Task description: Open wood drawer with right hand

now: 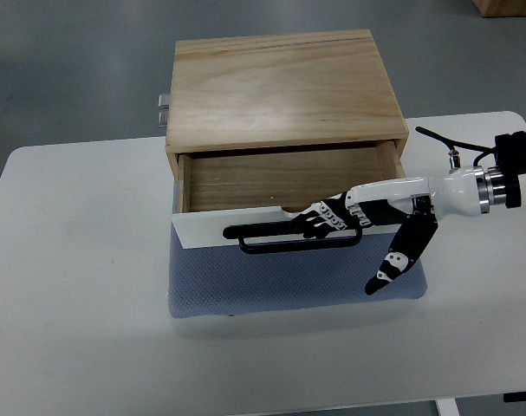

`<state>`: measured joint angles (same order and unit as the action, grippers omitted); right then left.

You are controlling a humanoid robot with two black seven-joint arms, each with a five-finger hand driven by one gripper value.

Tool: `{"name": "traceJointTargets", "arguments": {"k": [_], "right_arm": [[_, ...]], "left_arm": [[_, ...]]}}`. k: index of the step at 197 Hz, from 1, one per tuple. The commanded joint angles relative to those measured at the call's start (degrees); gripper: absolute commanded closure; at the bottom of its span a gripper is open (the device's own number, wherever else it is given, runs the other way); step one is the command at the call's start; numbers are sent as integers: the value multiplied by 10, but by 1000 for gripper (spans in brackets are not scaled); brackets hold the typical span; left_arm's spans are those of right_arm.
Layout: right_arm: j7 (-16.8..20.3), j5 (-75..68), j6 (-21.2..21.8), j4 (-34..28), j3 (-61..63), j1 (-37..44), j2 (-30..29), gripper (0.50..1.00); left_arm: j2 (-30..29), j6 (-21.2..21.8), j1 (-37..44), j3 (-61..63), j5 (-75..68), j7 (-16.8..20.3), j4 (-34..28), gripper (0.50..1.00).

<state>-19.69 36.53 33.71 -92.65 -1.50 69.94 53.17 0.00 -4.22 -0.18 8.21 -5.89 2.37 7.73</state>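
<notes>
White table (89,347) edge lies nearest, with a blue-grey mat (288,290) under the wood drawer (288,178), likely so the box does not slide when pulled. Above the mat, the drawer stands part-open, and the right hand (358,217) hooks its fingers (327,217) over the black handle (297,238), thumb hanging free. How firmly they grip is hard to tell, and the drawer's white front hides its near inside.

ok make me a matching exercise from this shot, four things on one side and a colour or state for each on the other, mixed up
Things:
1. wood drawer
2. drawer handle
3. right hand
4. mat

Colour or state:
A. blue-grey, lying under the box front
B. pulled partly out, inside bare
C. black bar on the white front panel
D. fingers hooked over the handle, thumb pointing down

Pairs: 1-B, 2-C, 3-D, 4-A
</notes>
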Motion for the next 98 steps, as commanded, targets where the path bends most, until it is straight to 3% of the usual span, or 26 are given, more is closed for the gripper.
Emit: {"name": "traceJointTargets", "arguments": {"k": [1, 38, 68, 98], "right_arm": [[0, -15, 13, -9, 18, 0, 18, 546], [2, -62, 13, -10, 57, 0, 49, 546], [0, -134, 13, -3, 101, 0, 112, 546], [0, -249, 13, 63, 112, -2, 155, 546]], "left_arm": [[0, 0, 0, 1, 0, 0, 0, 500], [0, 0, 0, 0, 0, 0, 0, 500], [0, 0, 0, 0, 0, 0, 0, 500], [0, 0, 0, 0, 0, 0, 0, 500]]}}
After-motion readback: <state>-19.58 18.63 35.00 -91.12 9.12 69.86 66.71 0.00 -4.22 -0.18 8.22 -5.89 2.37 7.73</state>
